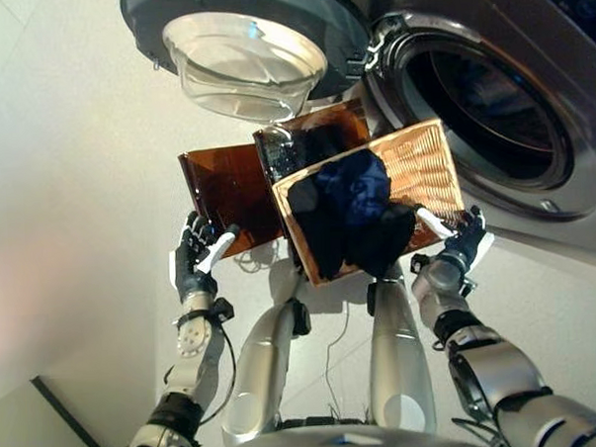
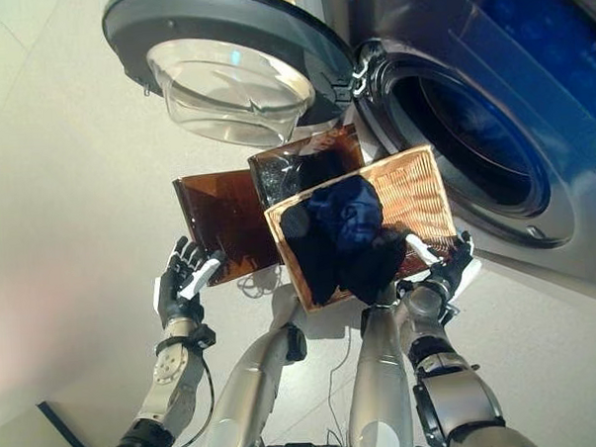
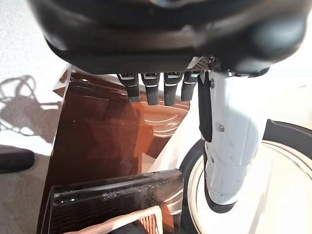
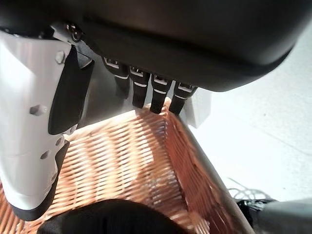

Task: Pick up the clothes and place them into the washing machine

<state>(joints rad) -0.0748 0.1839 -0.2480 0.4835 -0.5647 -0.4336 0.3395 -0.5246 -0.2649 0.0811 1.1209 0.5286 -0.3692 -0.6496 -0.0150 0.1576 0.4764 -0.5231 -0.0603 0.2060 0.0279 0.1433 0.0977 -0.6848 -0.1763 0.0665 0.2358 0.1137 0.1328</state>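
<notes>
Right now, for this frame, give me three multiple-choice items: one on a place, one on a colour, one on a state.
1. Where are the clothes?
A. In the wicker basket
B. In the washer drum
C. On the floor

2. What colour are the clothes?
A. White
B. Dark blue and black
C. Red

3. How does the washer door stand?
A. Shut
B. Swung open
C. Taken off

Answers:
1. A, since the dark heap lies inside the woven basket in front of the washer.
2. B, since the cloth shows dark blue folds over black.
3. B, since the door with its glass bowl hangs to the side and the round opening is bare.

The left hand and right hand are beside the baskets, fingers relaxed, holding nothing.
</notes>
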